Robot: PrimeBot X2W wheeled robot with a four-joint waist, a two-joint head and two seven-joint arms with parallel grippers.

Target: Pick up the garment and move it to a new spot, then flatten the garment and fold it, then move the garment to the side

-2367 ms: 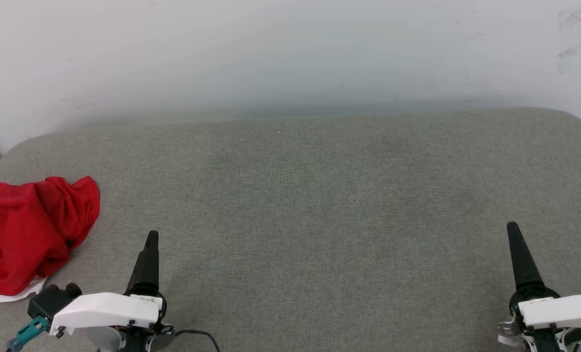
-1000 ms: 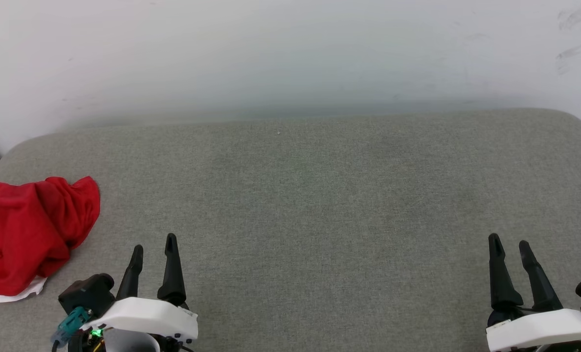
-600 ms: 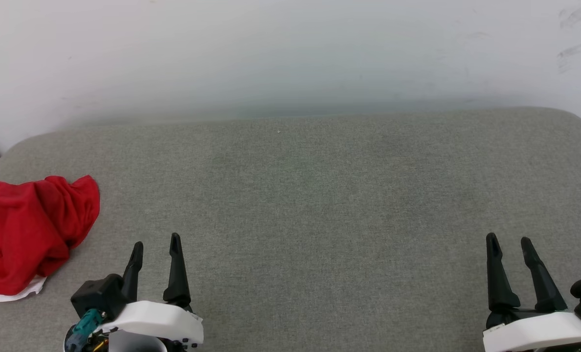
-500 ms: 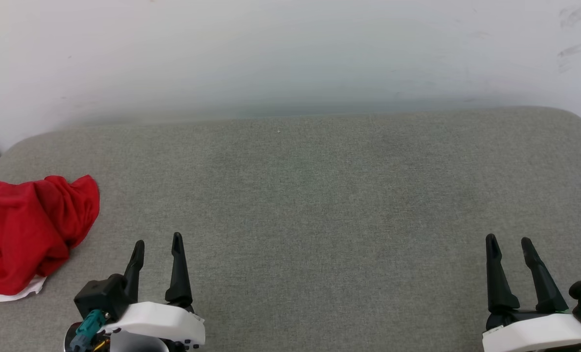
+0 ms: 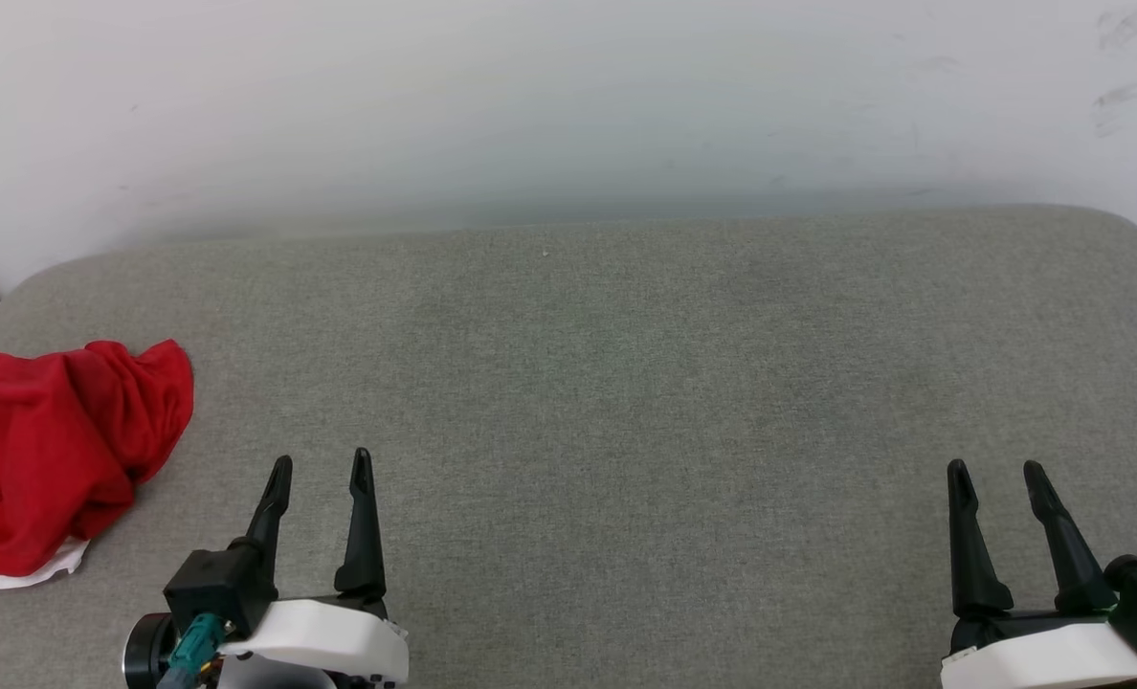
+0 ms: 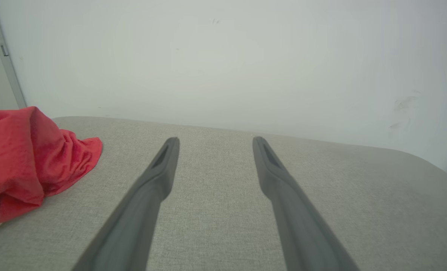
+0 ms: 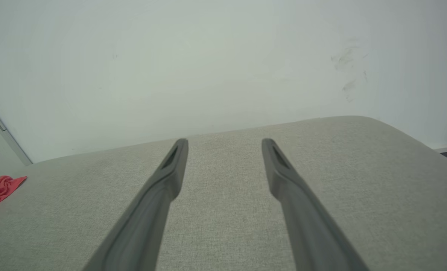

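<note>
While both pincers stand with their fingers spread and nothing between them, the red jersey lies in a crumpled heap at the left edge of the grey upholstered cushion, towards the near left corner. The left gripper hovers near the heap, off to its right and not touching it. The right gripper is well apart from it, over by the near right corner.

From where I stand, the first worry is the heap itself. It is bunched in deep folds, with only a white edge peeking out beneath. A pinch into the top could catch one loose layer, and the shirt would then come up twisted or slip free.

Part of the cloth runs past the side of the head view, so I cannot tell whether it hangs over the left edge. If it does, a sideways tug could drag it off the cushion instead of lifting it.

Those long fingers could also dig into the soft upholstery if they come down too steeply.

No lettering shows, so which face is up cannot be told, and that could muddle the flattening later.
</note>
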